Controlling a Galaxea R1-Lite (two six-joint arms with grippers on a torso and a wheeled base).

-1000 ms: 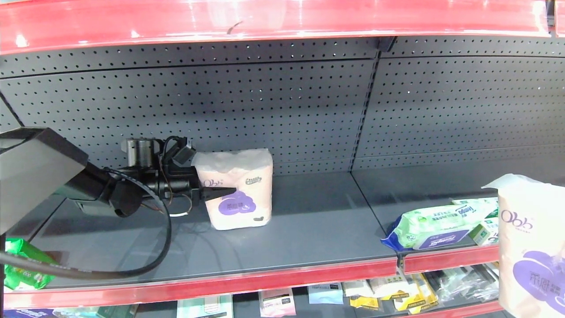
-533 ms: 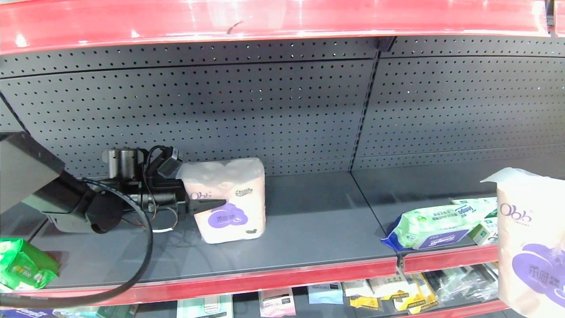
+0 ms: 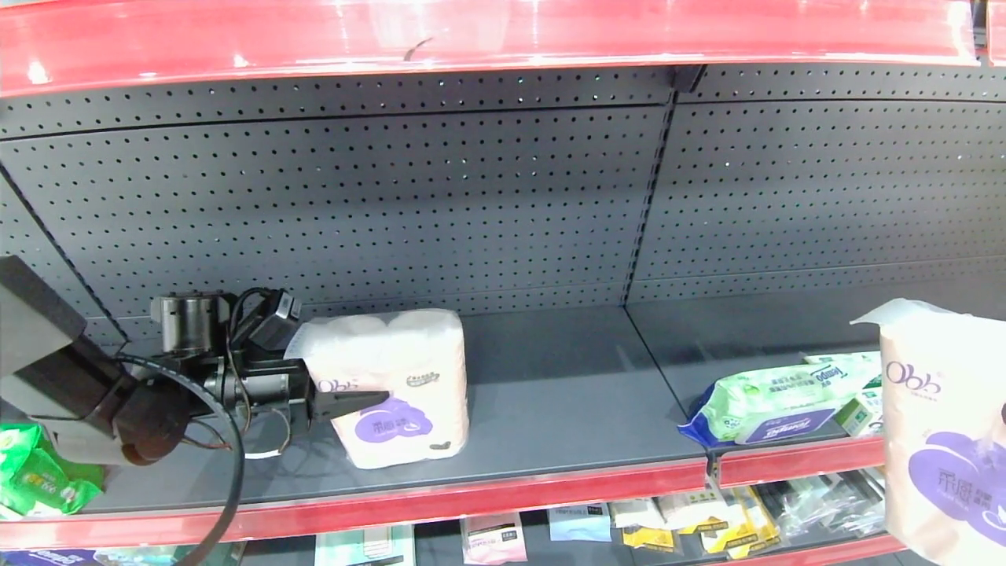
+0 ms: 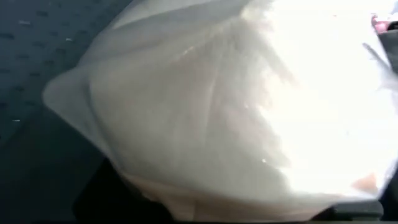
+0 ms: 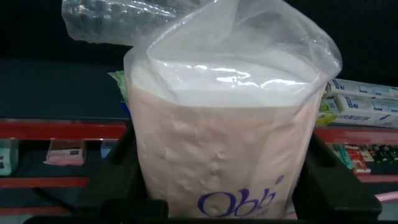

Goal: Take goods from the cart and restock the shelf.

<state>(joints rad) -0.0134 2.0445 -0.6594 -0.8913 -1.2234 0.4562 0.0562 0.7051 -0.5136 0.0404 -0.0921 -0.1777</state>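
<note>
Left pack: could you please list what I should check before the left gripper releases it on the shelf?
1. Left gripper shut on left pack: ok.
2. Pack upright: ok.
3. Base resting on shelf: cannot tell.
4. Apart from wipes: ok.
5. Well back from shelf's front edge: not ok, it is near it.
6. Right gripper shut on right pack: ok.
</note>
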